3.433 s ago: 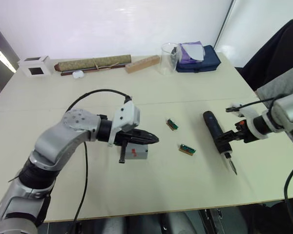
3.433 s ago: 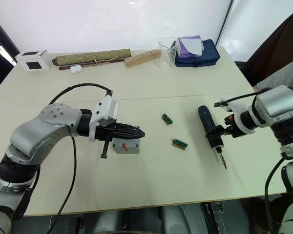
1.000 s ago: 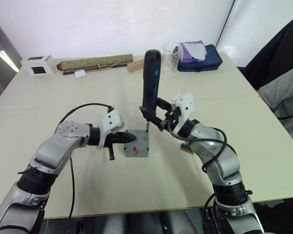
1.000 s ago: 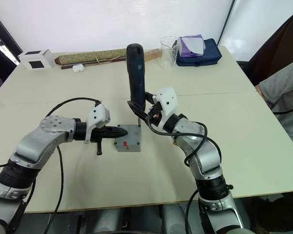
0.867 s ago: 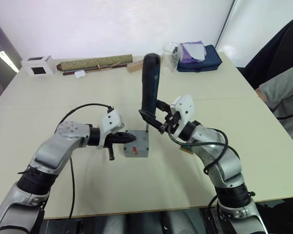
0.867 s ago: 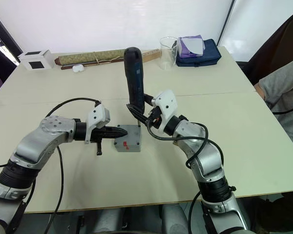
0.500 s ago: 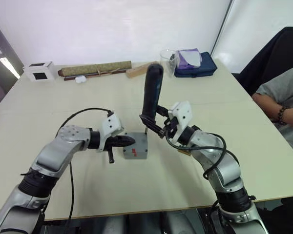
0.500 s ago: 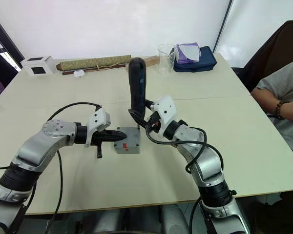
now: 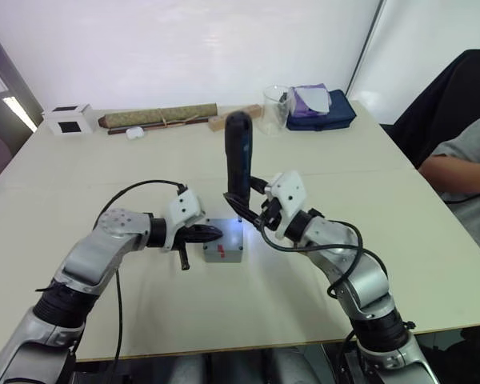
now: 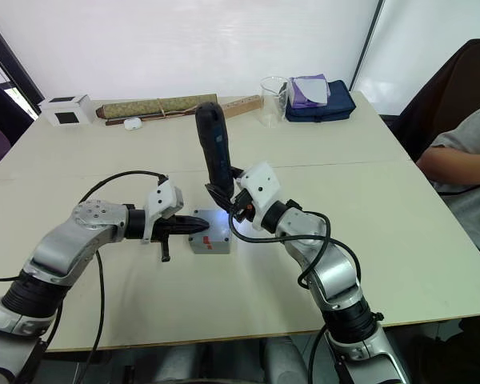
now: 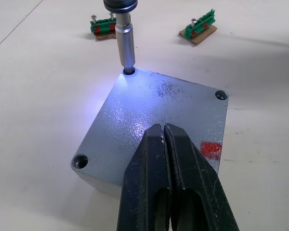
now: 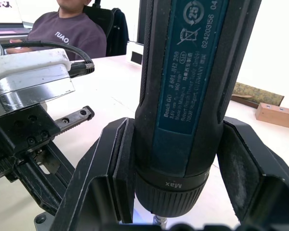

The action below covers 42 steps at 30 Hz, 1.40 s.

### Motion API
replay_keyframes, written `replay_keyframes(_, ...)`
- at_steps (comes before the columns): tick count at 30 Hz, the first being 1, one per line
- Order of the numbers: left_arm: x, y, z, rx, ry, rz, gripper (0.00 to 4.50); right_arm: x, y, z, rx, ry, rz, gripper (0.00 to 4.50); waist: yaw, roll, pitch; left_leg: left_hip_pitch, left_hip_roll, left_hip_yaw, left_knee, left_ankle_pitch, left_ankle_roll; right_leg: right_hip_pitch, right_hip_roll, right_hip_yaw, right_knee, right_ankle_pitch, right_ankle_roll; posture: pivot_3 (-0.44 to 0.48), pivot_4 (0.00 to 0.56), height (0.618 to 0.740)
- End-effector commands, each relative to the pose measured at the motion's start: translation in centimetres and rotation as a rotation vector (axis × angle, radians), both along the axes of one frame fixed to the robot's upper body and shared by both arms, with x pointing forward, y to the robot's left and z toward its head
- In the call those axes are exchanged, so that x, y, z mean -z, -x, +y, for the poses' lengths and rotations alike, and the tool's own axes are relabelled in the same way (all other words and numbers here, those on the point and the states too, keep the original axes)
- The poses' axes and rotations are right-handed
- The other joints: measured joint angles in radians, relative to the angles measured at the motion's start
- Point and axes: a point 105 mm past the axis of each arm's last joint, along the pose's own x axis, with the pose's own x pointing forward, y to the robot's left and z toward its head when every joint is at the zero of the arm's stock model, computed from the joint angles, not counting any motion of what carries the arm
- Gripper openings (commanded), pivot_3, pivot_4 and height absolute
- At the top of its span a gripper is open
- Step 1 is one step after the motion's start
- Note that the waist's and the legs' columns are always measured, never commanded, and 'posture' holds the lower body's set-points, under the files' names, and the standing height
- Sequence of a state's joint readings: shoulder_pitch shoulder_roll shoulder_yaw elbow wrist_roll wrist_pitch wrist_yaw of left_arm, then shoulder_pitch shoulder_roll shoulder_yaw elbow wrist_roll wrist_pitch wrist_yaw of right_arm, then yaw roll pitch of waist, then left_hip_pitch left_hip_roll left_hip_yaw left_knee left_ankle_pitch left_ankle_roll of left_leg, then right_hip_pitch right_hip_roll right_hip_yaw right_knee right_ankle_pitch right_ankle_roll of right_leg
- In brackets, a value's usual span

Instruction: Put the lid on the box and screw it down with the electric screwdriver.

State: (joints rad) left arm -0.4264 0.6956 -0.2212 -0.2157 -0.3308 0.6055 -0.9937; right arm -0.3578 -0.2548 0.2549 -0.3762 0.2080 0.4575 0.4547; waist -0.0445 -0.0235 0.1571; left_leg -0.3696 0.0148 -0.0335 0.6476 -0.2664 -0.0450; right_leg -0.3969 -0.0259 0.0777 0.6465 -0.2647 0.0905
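Observation:
The grey box (image 9: 224, 257) with its red mark sits mid-table, and the flat grey lid (image 11: 154, 103) lies on top of it. My left gripper (image 9: 214, 233) is shut, with its tips resting on the left part of the lid's top. The black electric screwdriver (image 9: 238, 160) stands nearly upright, and my right gripper (image 9: 243, 205) is shut on its lower body (image 12: 188, 96). Its metal bit (image 11: 126, 45) sits in a corner screw hole of the lid, where a bluish light glows.
Two green terminal blocks (image 11: 103, 26) (image 11: 197, 31) lie to the right of the box. Along the far edge are a white cube (image 9: 68, 120), a rolled olive bundle (image 9: 160, 116), a wooden block (image 9: 232, 120), a clear beaker (image 9: 276, 106) and a blue bag (image 9: 324, 112). A person (image 9: 464, 172) sits at the right.
The right gripper has picked the screwdriver up off the table, stood it upright and lowered it. Its bit now sits in the lid's corner hole and its light is on. The camera shifted.

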Motion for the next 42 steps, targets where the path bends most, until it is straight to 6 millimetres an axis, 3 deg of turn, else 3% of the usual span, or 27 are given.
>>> replay_keyframes(1, 1.2, 0.5, 0.0, -0.001, -0.029, 0.045, 0.0, 4.1, -0.2, -0.3, 0.021, 0.088, 0.164, 2.13, 0.0, 0.0, 0.0, 0.0, 0.0, 0.0, 0.0, 0.0, 0.0, 0.0, 0.0, 0.0, 0.0, 0.0, 0.0, 0.0, 0.15, 0.74)
replay_keyframes(10, 1.2, 0.3, -0.1, -0.003, -0.025, 0.041, 0.0, 2.8, -0.1, -0.1, 0.01, 0.073, 0.129, 2.13, 0.0, 0.0, 0.0, -0.001, 0.0, 0.0, -0.001, 0.0, 0.0, 0.0, -0.001, 0.0, -0.001, -0.001, 0.002, 0.0, 0.15, 0.74)
replay_keyframes(12, 1.2, 0.3, -0.1, -0.004, -0.021, 0.042, 0.0, -0.8, -0.1, -0.2, -0.012, 0.018, 0.059, 2.13, 0.0, 0.001, 0.001, -0.001, 0.0, 0.0, -0.001, 0.0, 0.0, -0.001, -0.001, 0.0, -0.001, -0.001, 0.002, 0.0, 0.15, 0.74)
replay_keyframes(13, 1.2, 0.3, 0.0, -0.002, -0.018, 0.043, 0.0, -4.0, -0.3, -0.6, -0.011, -0.025, 0.005, 2.13, 0.0, 0.001, 0.001, -0.002, 0.001, 0.0, -0.001, 0.0, 0.0, -0.002, -0.001, 0.0, -0.001, -0.001, 0.002, 0.0, 0.15, 0.74)
replay_keyframes(15, 1.1, 0.4, 0.0, 0.004, -0.001, 0.049, 0.0, -8.6, -0.1, -1.2, -0.024, -0.081, -0.059, 2.13, 0.001, 0.002, 0.006, -0.004, 0.001, 0.0, 0.0, 0.0, 0.0, -0.005, -0.002, 0.0, -0.001, 0.0, 0.0, 0.0, 0.15, 0.74)
replay_keyframes(18, -0.5, -0.3, -0.4, -0.011, 0.12, 0.044, 0.0, -13.9, 0.0, -3.3, -0.005, -0.167, -0.114, 2.13, 0.005, 0.005, 0.013, -0.01, 0.0, 0.0, 0.0, 0.0, 0.0, -0.01, -0.002, 0.0, 0.0, 0.002, -0.003, 0.0, 0.15, 0.74)
replay_keyframes(20, -3.1, -1.6, -0.7, -0.057, 0.256, -0.054, 0.0, -16.6, -0.4, -5.8, 0.03, -0.28, -0.062, 2.13, 0.008, 0.006, 0.014, -0.017, 0.0, -0.001, 0.0, 0.0, 0.0, -0.016, -0.001, -0.001, 0.001, 0.002, -0.002, 0.0, 0.15, 0.74)
replay_keyframes(23, -4.9, -1.2, -1.1, -0.025, 0.319, -0.084, 0.0, -17.8, -0.9, -8.9, 0.101, -0.351, 0.028, 2.13, 0.01, 0.005, 0.014, -0.033, 0.0, -0.003, 0.001, 0.0, 0.0, -0.031, -0.002, -0.004, 0.003, 0.006, 0.004, 0.0, 0.15, 0.74)
replay_keyframes(28, -6.8, -0.2, -1.7, 0.076, 0.332, -0.034, 0.0, -17.4, -1.5, -12.9, 0.26, -0.322, 0.163, 2.13, 0.005, 0.009, 0.017, -0.04, -0.001, -0.002, 0.0, 0.0, 0.0, -0.038, -0.005, -0.003, 0.001, 0.006, 0.003, 0.0, 0.15, 0.74)
replay_keyframes(29, -7.4, 0.3, -2.0, 0.125, 0.316, -0.029, 0.0, -15.0, -2.4, -14.5, 0.354, -0.187, 0.29, 2.13, 0.004, 0.011, 0.019, -0.04, -0.001, -0.001, 0.0, 0.0, 0.0, -0.038, -0.005, -0.003, 0.001, 0.006, 0.003, 0.0, 0.15, 0.74)
replay_keyframes(30, -7.9, 1.3, -2.5, 0.204, 0.281, -0.036, 0.0, -11.5, -3.2, -17.8, 0.495, -0.078, 0.472, 2.13, 0.004, 0.013, 0.022, -0.04, -0.003, -0.001, 0.0, 0.0, 0.0, -0.038, -0.005, -0.002, 0.001, 0.006, 0.003, 0.0, 0.15, 0.74)
replay_keyframes(31, -8.3, 2.6, -3.2, 0.305, 0.269, -0.019, 0.0, -8.8, -2.7, -20.3, 0.559, -0.014, 0.605, 2.13, 0.008, 0.012, 0.023, -0.04, -0.004, 0.0, 0.0, 0.0, 0.0, -0.038, -0.005, -0.002, 0.0, 0.006, 0.004, 0.0, 0.15, 0.74)
replay_keyframes(33, -8.4, 3.9, -4.0, 0.395, 0.26, 0.015, 0.0, -5.9, -1.7, -22.6, 0.606, 0.049, 0.759, 2.13, 0.024, 0.005, 0.023, -0.039, -0.004, -0.002, 0.0, 0.0, 0.001, -0.034, -0.004, -0.005, -0.004, 0.005, 0.004, 0.0, 0.15, 0.74)
replay_keyframes(37, -6.9, 3.6, -4.4, 0.392, 0.207, 0.012, 0.0, -3.4, -0.6, -24.0, 0.63, 0.148, 0.857, 2.13, -0.003, 0.019, 0.032, -0.039, -0.002, 0.006, 0.001, -0.003, 0.005, -0.034, -0.003, 0.001, -0.011, 0.007, 0.007, 0.0, 0.15, 0.74)
replay_keyframes(42, -6.3, 3.7, -5.0, 0.398, 0.188, -0.011, 0.0, -1.0, 1.5, -24.6, 0.573, 0.2, 1.029, 2.13, -0.012, 0.021, 0.035, -0.039, -0.001, 0.005, 0.001, -0.003, 0.005, -0.036, 0.0, 0.003, -0.007, 0.008, 0.009, 0.0, 0.15, 0.74)
